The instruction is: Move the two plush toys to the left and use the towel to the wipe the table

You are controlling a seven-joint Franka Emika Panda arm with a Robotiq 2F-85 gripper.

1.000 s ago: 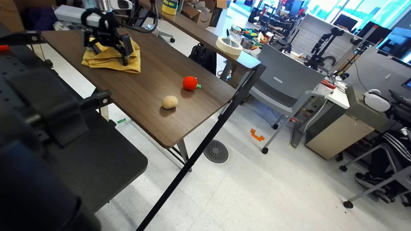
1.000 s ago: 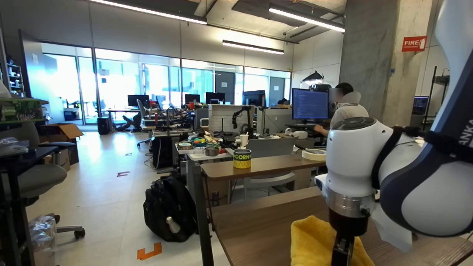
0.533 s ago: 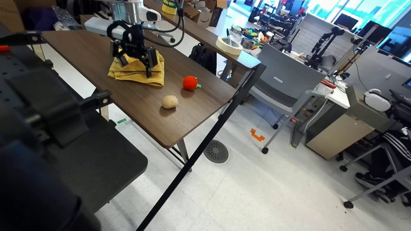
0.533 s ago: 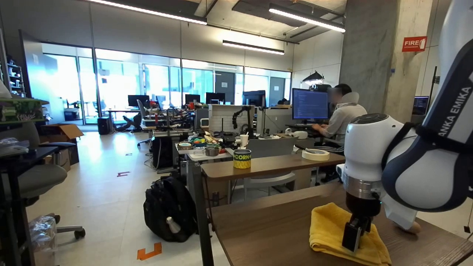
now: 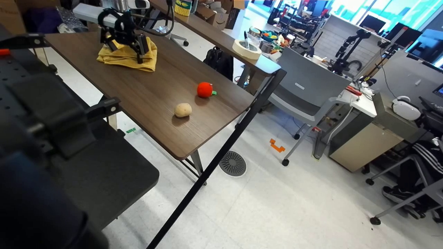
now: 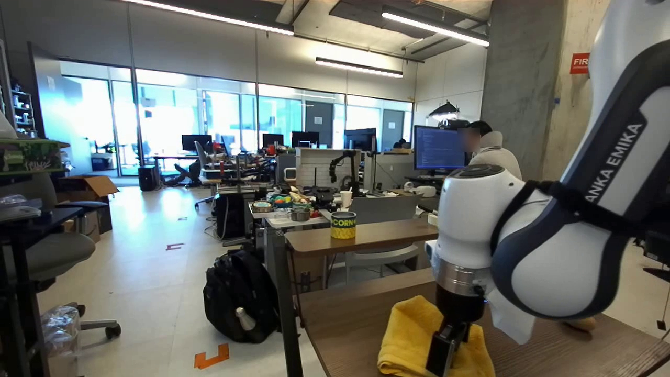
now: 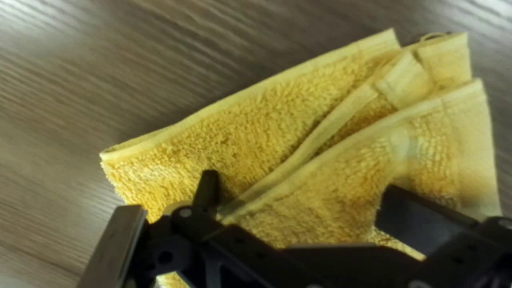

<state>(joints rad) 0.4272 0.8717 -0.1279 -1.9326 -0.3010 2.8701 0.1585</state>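
Note:
The yellow towel [image 5: 148,62] lies folded at the far end of the brown table [image 5: 166,81] and also shows in an exterior view [image 6: 405,335]. Pointing down onto it, my gripper [image 5: 126,54] has its fingertips at the cloth. In the wrist view the gripper [image 7: 300,186] stands open, its fingers wide apart over the towel [image 7: 248,132], which is not pinched. Both plush toys sit nearer the table's other end: the red-orange toy [image 5: 205,89] with a green tag, and the beige toy [image 5: 182,110]. Behind the arm, the beige toy [image 6: 585,323] partly shows; the red-orange one is hidden there.
A narrow raised shelf [image 5: 207,33] runs along the table's long side, bearing a corn can [image 6: 343,225] and a tape roll [image 5: 247,49]. A grey chair [image 5: 308,83] stands beyond it. A dark platform [image 5: 121,169] fills the near left.
Towel and open gripper travelled together towards the toys, then back towards the table's far end, close to where they were a second ago. Neither toy has moved.

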